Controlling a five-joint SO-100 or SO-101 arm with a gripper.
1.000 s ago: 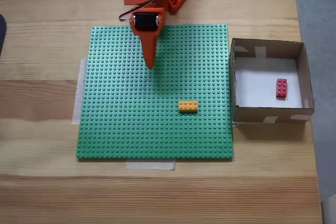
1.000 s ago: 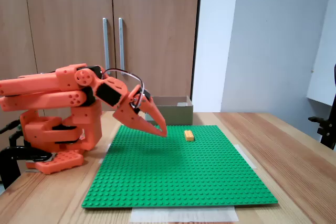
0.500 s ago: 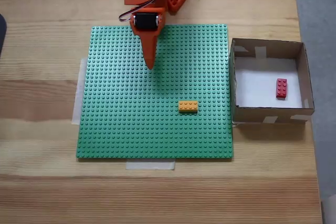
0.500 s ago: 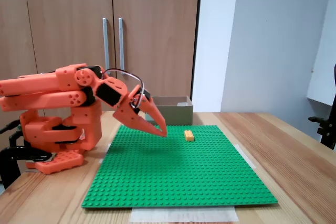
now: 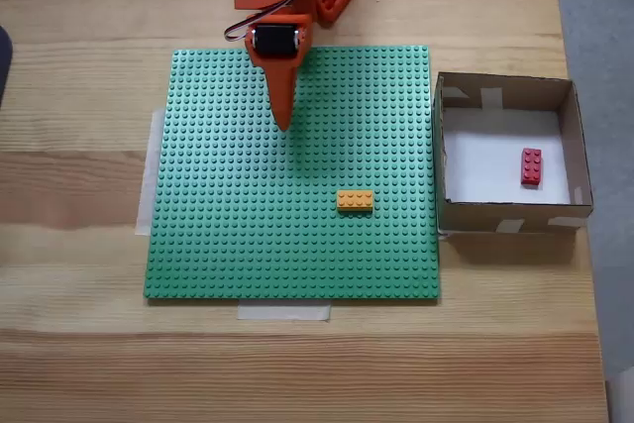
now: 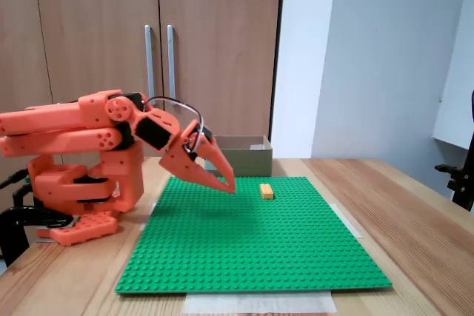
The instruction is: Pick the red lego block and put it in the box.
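Nearest us in the low fixed view, a strip of pale tape (image 6: 258, 302) on the wooden surface (image 6: 415, 227), then the green baseplate (image 6: 252, 238) stretching away. On it sits the orange-yellow brick (image 6: 266, 191), alone, well apart from everything. Above the plate's left part we have the tool (image 6: 228, 185), jaws pressed together to a point, empty, angled down and hovering off the studs. Behind it the orange arm (image 6: 74, 135) is folded low over its base, forearm lying nearly level.

Farther back, the box (image 6: 241, 151). From the view above, the red lego block (image 5: 531, 166) lies flat inside the box (image 5: 505, 220), on the white bottom toward the right wall. We judge the placing done, so the good finish is simply to keep the tool (image 5: 284, 126) clear of both bricks and settle the arm home.
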